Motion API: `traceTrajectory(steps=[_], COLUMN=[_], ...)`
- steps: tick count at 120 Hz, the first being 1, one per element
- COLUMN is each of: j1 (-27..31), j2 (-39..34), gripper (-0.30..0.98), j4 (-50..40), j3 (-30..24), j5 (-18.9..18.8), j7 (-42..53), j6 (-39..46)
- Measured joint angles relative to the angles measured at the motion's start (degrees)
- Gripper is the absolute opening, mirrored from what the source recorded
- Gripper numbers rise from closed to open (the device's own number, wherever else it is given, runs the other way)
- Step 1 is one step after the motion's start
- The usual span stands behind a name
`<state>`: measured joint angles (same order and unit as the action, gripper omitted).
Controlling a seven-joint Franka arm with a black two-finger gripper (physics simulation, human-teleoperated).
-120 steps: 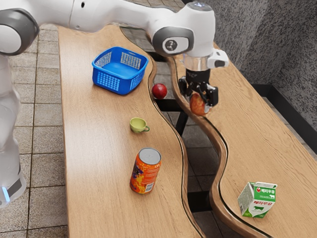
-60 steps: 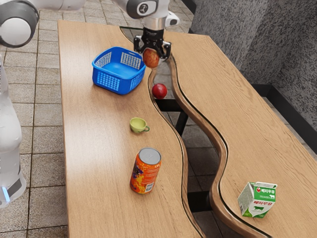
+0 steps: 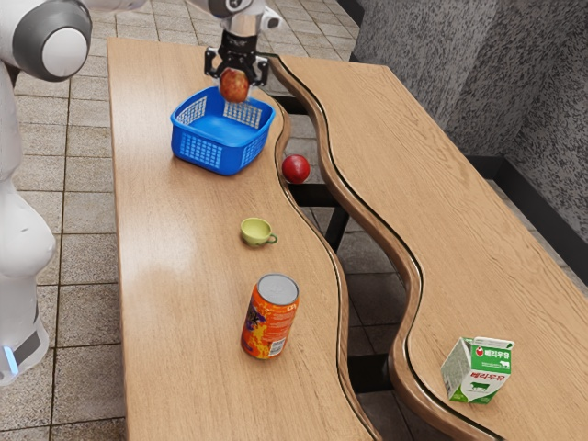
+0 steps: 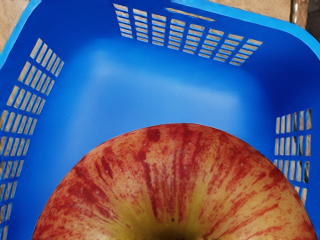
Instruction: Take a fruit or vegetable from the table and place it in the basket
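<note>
blue plastic makes the basket, which in the exterior view stands on the table of light wood with fine grain. it has rounded corners, a smooth rim, and walls with small holes like a net. the black gripper is above the far side of this basket, and its two fingers pinch the apple from two sides. so the apple is in the air, round and reddish, with a skin of mixed colour. near the basket, at the wavy gap between the two wooden parts, there is a round red fruit with a glossy surface. a small cup, yellow-green and smooth, has its handle toward the exterior view's right. the can stands upright, a cylinder with orange printing and a grey metallic top. on the other wooden part is the carton, white and green, box-shaped with a folded top.

in the wrist view, the apple is large and curved, red stripes over yellow, with a shallow hollow in its skin. beyond it are the smooth blue floor of the basket and its walls, cut with rows of narrow rectangular openings.
</note>
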<state>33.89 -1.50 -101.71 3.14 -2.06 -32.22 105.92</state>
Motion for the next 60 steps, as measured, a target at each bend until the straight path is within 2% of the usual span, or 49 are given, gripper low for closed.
traceTrajectory(steps=[17, 22, 26, 41, 54, 60], j1=[1.5, 2.0, 2.4, 3.0, -1.3, -6.2], j2=[1.0, 1.2, 1.1, -2.5, -6.1, -7.8], gripper=[0.30, 0.43, 0.49, 0.60, 0.65, 0.66], j4=[0.4, 0.4, 0.3, -0.5, -0.8, -0.8], j3=[0.1, 0.1, 0.0, -0.1, -0.2, -0.3], j5=[0.8, 1.4, 1.9, 3.1, 4.0, 5.9], j7=[1.8, 2.2, 2.6, 3.9, 4.2, 2.0], j6=[0.0, 0.0, 0.0, 0.0, 0.2, 0.2])
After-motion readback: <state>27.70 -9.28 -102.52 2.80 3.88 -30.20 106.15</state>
